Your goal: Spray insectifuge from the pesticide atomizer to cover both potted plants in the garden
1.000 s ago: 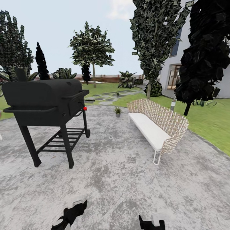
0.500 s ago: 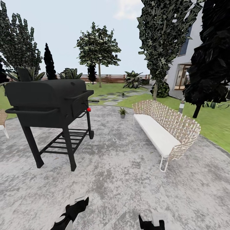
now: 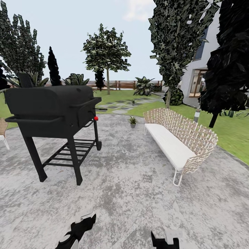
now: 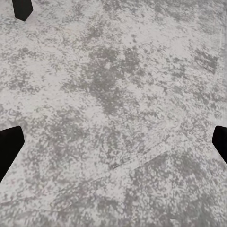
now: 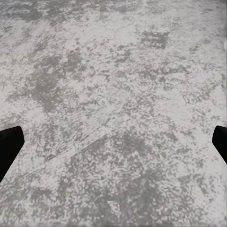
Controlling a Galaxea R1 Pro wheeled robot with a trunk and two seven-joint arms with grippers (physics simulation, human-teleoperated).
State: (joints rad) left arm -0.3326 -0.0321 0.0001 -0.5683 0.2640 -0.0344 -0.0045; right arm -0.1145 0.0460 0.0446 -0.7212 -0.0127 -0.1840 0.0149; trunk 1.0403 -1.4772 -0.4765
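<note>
A: Item one, ground?
B: Mottled grey paved patio (image 3: 138,193), bare and wide between the furniture; its far edge meets green lawn (image 3: 231,131) and flat stepping stones (image 3: 119,105).

A: Obstacles?
B: Black barrel barbecue grill on a four-legged stand (image 3: 52,114), on the left. White-cushioned woven wicker bench (image 3: 180,138), on the right. An open lane of paving runs between them.

A: Task items?
B: One small potted plant with pointed green leaves (image 3: 132,121) at the patio's far edge, in that lane. A second small potted plant (image 3: 133,102), farther off among the stepping stones. Pesticide atomizer: cannot be made out.

A: Boundary?
B: Brown slatted wooden fence (image 3: 121,84) behind the trees; white house (image 3: 197,79) on the right.

A: Grippers?
B: Left black gripper (image 4: 113,142), fingers spread wide, nothing between them, grey paving beneath. Right black gripper (image 5: 113,142), likewise spread wide and empty. Both sit low at the head view's lower edge.
</note>
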